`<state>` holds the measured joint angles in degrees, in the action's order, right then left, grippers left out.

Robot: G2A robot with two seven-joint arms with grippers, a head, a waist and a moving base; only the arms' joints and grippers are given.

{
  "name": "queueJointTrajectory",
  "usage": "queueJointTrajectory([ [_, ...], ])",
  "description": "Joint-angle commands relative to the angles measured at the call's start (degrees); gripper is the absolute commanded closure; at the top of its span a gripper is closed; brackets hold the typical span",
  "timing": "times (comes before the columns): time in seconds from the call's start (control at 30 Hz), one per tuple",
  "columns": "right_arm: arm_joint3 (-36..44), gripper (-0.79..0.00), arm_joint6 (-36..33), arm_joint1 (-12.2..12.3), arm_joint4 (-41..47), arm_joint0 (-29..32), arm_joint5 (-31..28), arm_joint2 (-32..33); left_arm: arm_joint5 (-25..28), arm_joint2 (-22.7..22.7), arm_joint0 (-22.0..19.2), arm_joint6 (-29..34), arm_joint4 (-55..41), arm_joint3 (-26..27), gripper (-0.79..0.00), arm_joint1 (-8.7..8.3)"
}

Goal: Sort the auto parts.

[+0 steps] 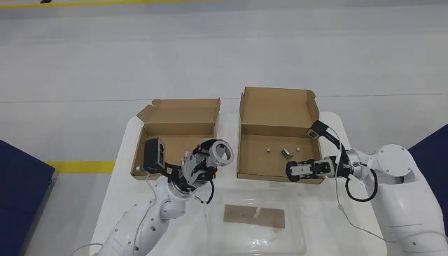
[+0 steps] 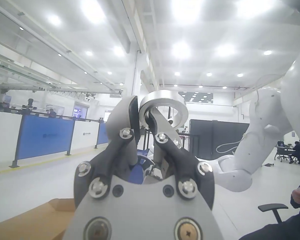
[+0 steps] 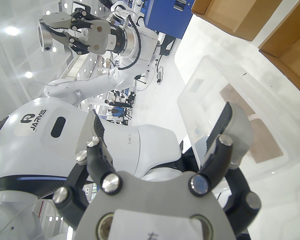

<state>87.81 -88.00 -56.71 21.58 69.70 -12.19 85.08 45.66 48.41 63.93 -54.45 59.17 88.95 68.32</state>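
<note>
My left gripper (image 1: 212, 157) is raised above the table between the two boxes and is shut on a silver metal ring (image 1: 231, 153). In the left wrist view one finger (image 2: 133, 116) presses the outside of the ring (image 2: 165, 96) and the other sits inside it. My right gripper (image 1: 290, 170) hangs open and empty by the front wall of the right cardboard box (image 1: 276, 126). Three small metal parts (image 1: 287, 151) lie on that box's floor. The right wrist view has the right gripper (image 3: 161, 116) with its fingers wide apart, and farther off the left gripper (image 3: 50, 29) with the ring (image 3: 45, 38).
An open left cardboard box (image 1: 178, 126) stands beside the right one at the back of the white table (image 1: 315, 214). A clear plastic bin (image 1: 255, 236) with a brown sheet in its bottom sits at the front middle, and its rim (image 3: 190, 86) lies below my right gripper.
</note>
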Motion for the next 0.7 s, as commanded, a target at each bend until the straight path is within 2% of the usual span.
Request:
queueJointTrajectory([
  [0.0, 0.0, -0.785, 0.0, 0.0, 0.0, 0.0, 0.0, 0.0, 0.4, -0.7, -0.5, -0.6, -0.5, -0.3, 0.0, 0.52],
  [0.23, 0.0, -0.785, 0.0, 0.0, 0.0, 0.0, 0.0, 0.0, 1.3, -1.4, -1.0, -2.8, -3.3, 0.3, 0.0, 1.93],
  [0.47, 0.0, -0.785, 0.0, 0.0, 0.0, 0.0, 0.0, 0.0, 3.4, 0.3, 0.5, -0.8, -7.3, 5.3, 0.0, 2.47],
  [0.67, 0.0, -0.785, 0.0, 0.0, 0.0, 0.0, 0.0, 0.0, 4.9, 1.5, 1.5, 0.7, -7.7, 6.7, 0.0, 2.66],
])
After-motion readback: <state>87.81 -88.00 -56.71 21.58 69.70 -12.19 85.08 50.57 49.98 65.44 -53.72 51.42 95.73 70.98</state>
